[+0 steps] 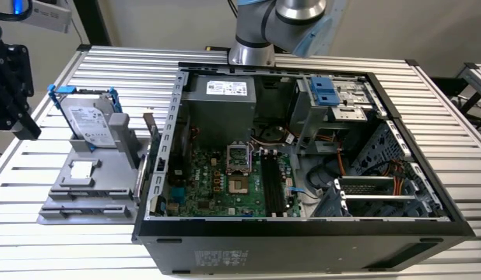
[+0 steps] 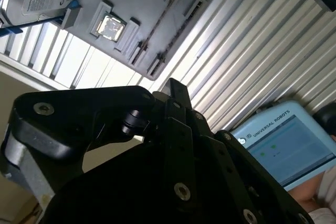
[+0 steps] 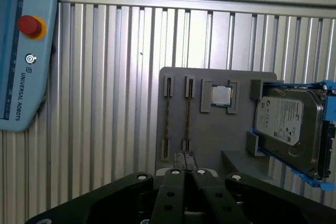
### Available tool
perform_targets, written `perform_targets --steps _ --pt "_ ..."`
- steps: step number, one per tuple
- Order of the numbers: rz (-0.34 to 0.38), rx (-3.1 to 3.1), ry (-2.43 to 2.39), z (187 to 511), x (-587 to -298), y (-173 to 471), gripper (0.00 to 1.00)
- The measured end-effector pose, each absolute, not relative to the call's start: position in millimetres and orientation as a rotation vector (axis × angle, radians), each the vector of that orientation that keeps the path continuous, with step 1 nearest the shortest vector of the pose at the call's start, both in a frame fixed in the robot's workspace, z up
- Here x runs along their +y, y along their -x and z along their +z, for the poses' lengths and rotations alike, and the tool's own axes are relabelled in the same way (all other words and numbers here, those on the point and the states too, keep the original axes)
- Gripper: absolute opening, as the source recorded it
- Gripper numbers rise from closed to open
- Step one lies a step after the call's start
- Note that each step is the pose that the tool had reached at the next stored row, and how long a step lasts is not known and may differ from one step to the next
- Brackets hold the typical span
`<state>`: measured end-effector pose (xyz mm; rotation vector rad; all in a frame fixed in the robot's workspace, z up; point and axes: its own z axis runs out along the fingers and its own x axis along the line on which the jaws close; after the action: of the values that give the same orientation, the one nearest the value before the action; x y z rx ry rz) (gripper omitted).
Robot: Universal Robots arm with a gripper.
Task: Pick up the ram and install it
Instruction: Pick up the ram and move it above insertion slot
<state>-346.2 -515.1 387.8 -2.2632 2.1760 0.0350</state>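
In the exterior view my gripper [image 1: 25,129] hangs at the far left, above the table and beside the grey fixture [image 1: 84,198]. The first wrist view shows my gripper [image 3: 185,156] over the fixture's [image 3: 210,140] near edge, its two fingers pressed together with nothing visible between them. Two ram sticks stand on edge in holders on the fixture beside a square chip [image 3: 221,96]. The ram is in view. The open computer case [image 1: 302,227] lies to the exterior view's right, with long black motherboard slots [image 1: 274,185] in its middle.
A silver hard drive [image 1: 91,121] in a blue frame stands at the fixture's far end. The arm's base [image 1: 252,41] is behind the case. A blue teach pendant [image 3: 23,51] lies on the slatted table [image 1: 14,192]. Part of a person [image 2: 321,192] is near the pendant [image 2: 283,145].
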Motion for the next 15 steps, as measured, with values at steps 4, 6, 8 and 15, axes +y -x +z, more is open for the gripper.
perform_targets --steps 4,6,8,15 --pt "0.035 2.176 2.263 387.8 -515.1 346.2 1.0" --pt "0.035 2.176 2.263 387.9 -515.1 346.2 1.0" --pt "0.035 2.176 2.263 387.8 -515.1 346.2 1.0" --pt "0.035 2.176 2.263 387.8 -515.1 346.2 1.0"
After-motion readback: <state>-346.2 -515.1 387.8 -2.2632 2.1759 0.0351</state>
